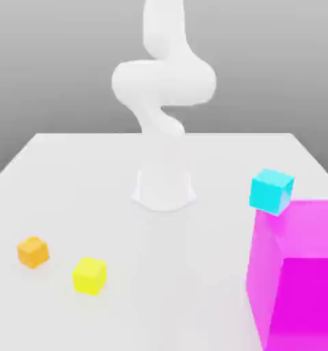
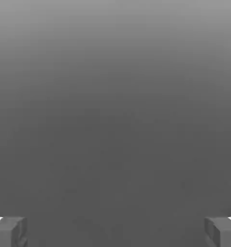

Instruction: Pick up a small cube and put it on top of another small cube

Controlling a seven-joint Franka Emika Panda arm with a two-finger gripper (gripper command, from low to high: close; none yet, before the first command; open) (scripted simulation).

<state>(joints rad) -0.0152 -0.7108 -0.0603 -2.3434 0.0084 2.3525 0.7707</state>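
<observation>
Gripper: jaws wide apart, nothing between them. Orange cube: on the table, at the exterior view's left, well apart from the jaws. Cyan cube: tilted, at the magenta block's upper left corner in the exterior view.
</observation>
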